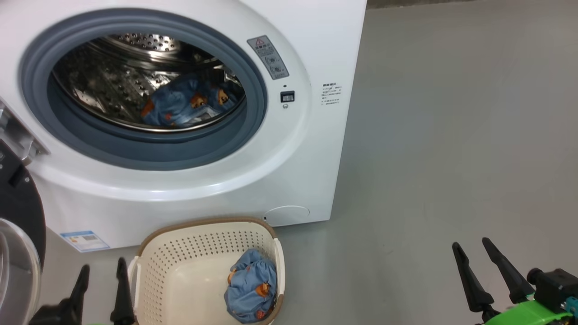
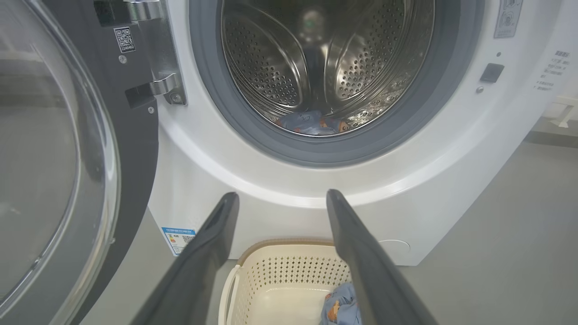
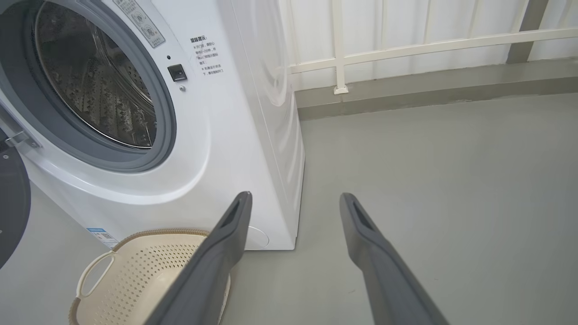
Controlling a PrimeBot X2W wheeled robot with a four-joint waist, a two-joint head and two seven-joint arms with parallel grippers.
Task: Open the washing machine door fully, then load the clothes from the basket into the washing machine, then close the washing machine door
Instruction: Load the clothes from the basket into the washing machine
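Here, the washing machine door (image 1: 20, 212) is being shown swung wide on its left hinge (image 2: 167, 85), inner face and window (image 2: 45, 158) turned toward the robot, so that the mouth of the washing machine (image 1: 293, 158) is being left clear for loading. The drum (image 1: 113, 76) is being presented with its axis roughly level, pointing out at the viewer. Of the clothes, one garment (image 1: 187, 106) is being cradled low in the drum by the curved wall; the other garment (image 1: 250, 286) is being held in the basket (image 1: 194, 257), bunched against the right wall, its long axis running from machine toward robot. The basket is being stood open side up on the floor (image 1: 451, 135), just before the machine's front, presumably to shorten each transfer. The left hand (image 1: 103, 265) is being held with fingers spread fully and nothing between them, just beside the basket's left handle (image 1: 133, 271), pointing at the machine; by this judgement it is being readied for the basket's garment. The right hand (image 1: 471, 243), likewise spread wide and empty, is being held well apart over bare floor.
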